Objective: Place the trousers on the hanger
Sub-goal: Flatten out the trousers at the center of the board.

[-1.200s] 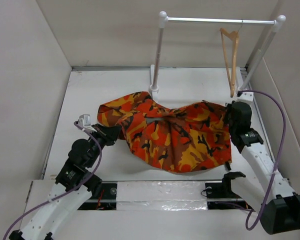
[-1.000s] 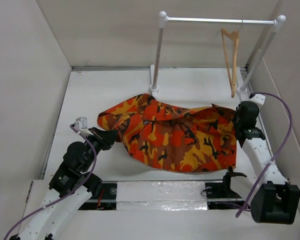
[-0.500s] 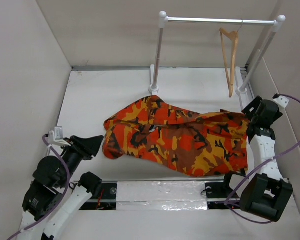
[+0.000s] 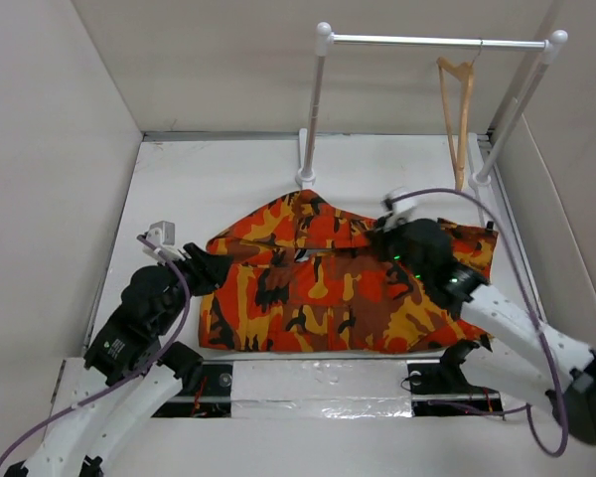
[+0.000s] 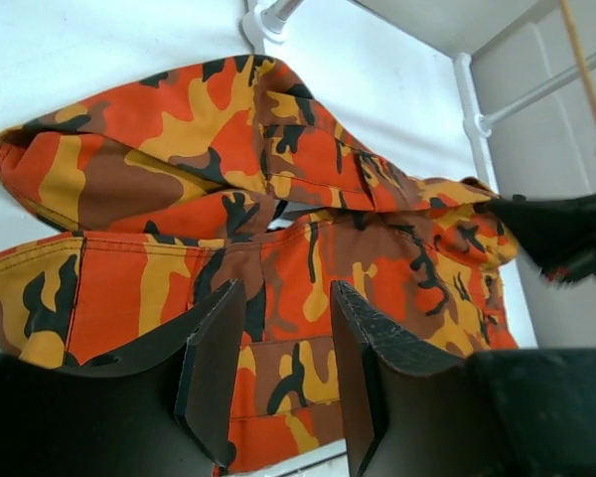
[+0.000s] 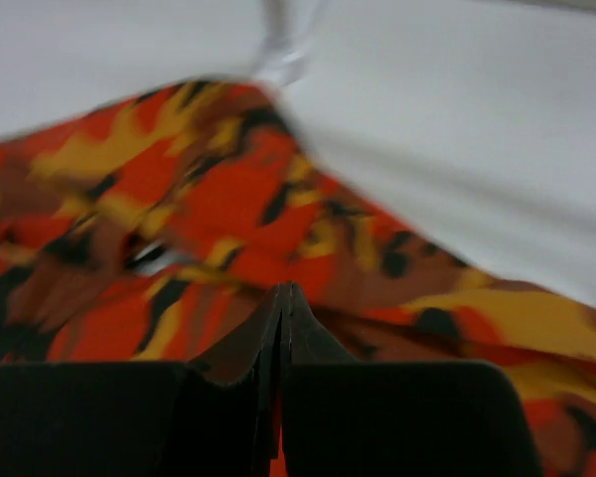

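The orange-red camouflage trousers lie spread across the middle of the table, also seen in the left wrist view and blurred in the right wrist view. The tan wooden hanger hangs by its hook on the right end of the rail, apart from the cloth. My left gripper is at the trousers' left edge; its jaws stand open with nothing between them. My right gripper hovers over the trousers' upper right part; its fingers are pressed together, with no cloth visibly pinched.
A white tube rack with ball-capped posts stands at the back, one post base just behind the trousers. Walls close in on the left, right and back. A taped strip runs along the near edge between the arm bases.
The right gripper let go of the trousers' right end, then shut and swung left over the cloth. The left arm came back to the left edge. The trousers now lie flatter.
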Robot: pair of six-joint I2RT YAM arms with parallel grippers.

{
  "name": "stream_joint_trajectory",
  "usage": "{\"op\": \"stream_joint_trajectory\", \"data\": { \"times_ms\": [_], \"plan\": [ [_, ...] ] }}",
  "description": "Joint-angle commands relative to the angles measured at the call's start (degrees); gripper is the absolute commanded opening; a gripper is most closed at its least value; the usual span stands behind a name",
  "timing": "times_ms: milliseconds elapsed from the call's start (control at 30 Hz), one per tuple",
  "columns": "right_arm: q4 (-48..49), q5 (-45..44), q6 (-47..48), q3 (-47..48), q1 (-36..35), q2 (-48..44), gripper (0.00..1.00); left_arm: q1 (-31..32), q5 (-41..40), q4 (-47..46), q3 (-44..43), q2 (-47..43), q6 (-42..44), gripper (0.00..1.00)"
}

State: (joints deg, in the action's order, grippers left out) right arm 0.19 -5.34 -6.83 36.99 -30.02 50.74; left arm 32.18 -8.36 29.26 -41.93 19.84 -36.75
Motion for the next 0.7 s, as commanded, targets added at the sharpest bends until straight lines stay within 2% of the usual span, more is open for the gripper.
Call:
{"op": "stream_joint_trajectory", "data": {
  "times_ms": [0, 67, 167, 200, 233, 300, 333, 400, 433, 533, 567, 667],
  "plan": [
    [1.57, -8.08, 5.41, 7.36, -16.96, 10.81, 0.00, 0.16, -2.35, -9.38, -0.34, 1.52, 2.03, 0.36],
    [1.31, -13.71, 5.60, 11.15, -24.52, 16.90, 0.00, 0.16, -5.96, -11.67, -0.17, 4.84, 2.82, 0.38],
    [4.45, -12.94, 5.34, 16.26, -28.24, 26.58, 0.00, 0.16, -3.51, -14.48, 1.14, 13.34, 0.12, 0.39],
    [5.86, -12.15, 4.73, 16.62, -28.77, 28.34, 0.03, 0.16, -2.63, -18.23, 2.28, 15.13, -0.94, 0.39],
    [7.27, -11.28, 4.55, 16.97, -28.78, 31.49, 0.15, 0.16, -3.41, -20.27, 3.60, 16.71, -2.26, 0.39],
    [9.12, -10.74, 3.84, 17.23, -30.00, 33.97, 0.32, 0.16, -7.09, -24.92, 7.56, 19.97, -6.38, 0.39],
    [9.22, -10.04, 3.84, 17.24, -30.01, 34.94, 0.46, -1.06, -9.98, -26.25, 8.44, 20.85, -7.62, 0.40],
    [8.60, -10.91, 3.75, 16.80, -31.58, 36.62, 0.53, -3.17, -10.62, -28.81, 10.29, 23.49, -9.64, 0.48],
    [8.78, -11.79, 3.84, 16.27, -32.20, 36.88, 0.56, -6.49, -9.49, -28.90, 10.55, 24.71, -10.09, 0.53],
    [10.09, -11.53, 2.79, 12.41, -32.21, 36.19, 0.56, -12.21, -6.51, -30.82, 11.08, 28.67, -12.02, 0.59],
    [11.40, -11.18, 2.44, 10.05, -31.60, 35.66, 0.56, -17.28, -4.93, -31.88, 12.04, 29.72, -12.11, 0.64],
    [12.91, -9.43, 1.47, 7.05, -31.06, 33.90, 0.57, -26.26, 3.15, -36.63, 13.19, 32.97, -12.03, 0.66]
  ]
}}
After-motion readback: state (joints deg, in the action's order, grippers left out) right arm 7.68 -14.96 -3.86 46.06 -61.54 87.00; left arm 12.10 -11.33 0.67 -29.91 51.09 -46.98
